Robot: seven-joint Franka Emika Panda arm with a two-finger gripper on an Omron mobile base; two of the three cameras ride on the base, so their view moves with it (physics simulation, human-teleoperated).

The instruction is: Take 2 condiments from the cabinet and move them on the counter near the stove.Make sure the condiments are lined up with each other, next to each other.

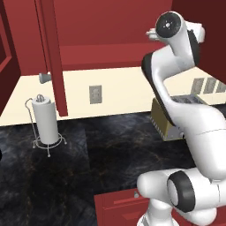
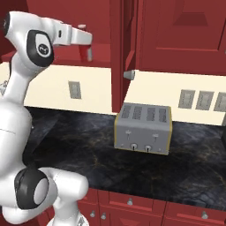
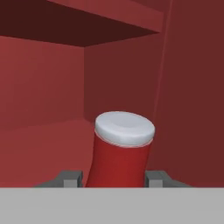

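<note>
Red and slim, the white-capped condiment bottle point(image 3: 119, 158) sits between the two dark fingertips point(image 3: 70, 178) of the end effector point(image 3: 114, 180) in the hand view, leaning a little to one side, with a finger pressed close on each flank; the end effector is clenched on it. Behind the bottle stand the dark red inner walls of the wall cabinet point(image 3: 48, 96), and a red shelf board point(image 3: 87, 22) runs overhead.

From the right base view, the white arm reaches up and forward into the open cabinet point(image 2: 154, 39), and the bottle's red body point(image 2: 84, 52) shows under the hand, above the cream back wall. Whether the bottle rests on the cabinet floor or hangs clear of it cannot be told.

Below, the black marble-like bench with faint golden veins point(image 1: 110, 150) carries a boxy steel-and-yellow toaster point(image 2: 143, 128) and, well apart to the left, a white paper-towel roll on a wire stand point(image 1: 45, 123). Red drawers with round knobs point(image 2: 132, 203) line the bench front.
</note>
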